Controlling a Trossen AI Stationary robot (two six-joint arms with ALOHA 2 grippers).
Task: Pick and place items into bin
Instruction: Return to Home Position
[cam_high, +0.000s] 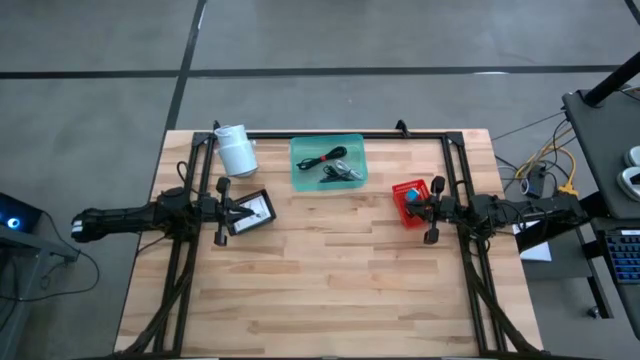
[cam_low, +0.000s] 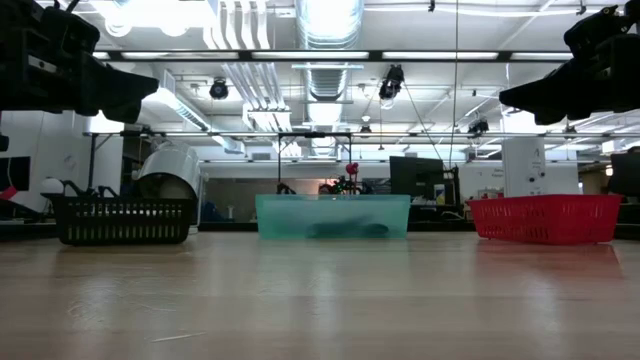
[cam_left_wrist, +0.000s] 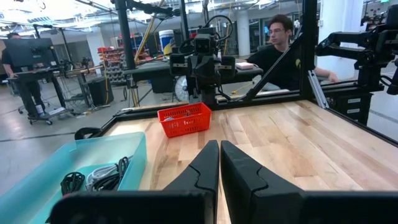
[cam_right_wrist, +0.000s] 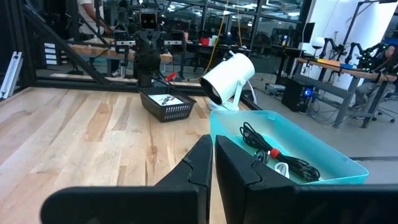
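Left gripper (cam_left_wrist: 219, 146): fingers pressed together, empty, raised over the black bin (cam_low: 122, 222) on the left-arm side of the teal bin (cam_high: 296, 165); white packets (cam_high: 258, 209) lie inside the black bin. Right gripper (cam_right_wrist: 212, 138): likewise closed and empty, by the red bin (cam_low: 545, 220) on the teal bin's other side. Black cable (cam_right_wrist: 273, 154) and silvery cord (cam_left_wrist: 101, 176) lie in the teal bin.

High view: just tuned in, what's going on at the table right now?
Nothing is being handled. The left gripper and right gripper hang raised at opposite sides of the wooden table, jaws shut and empty. Black cables lie in the teal plastic bin. White packets lie in the black mesh basket, and the red mesh basket sits by the right arm. The white cylindrical lamp sits near the back left corner.
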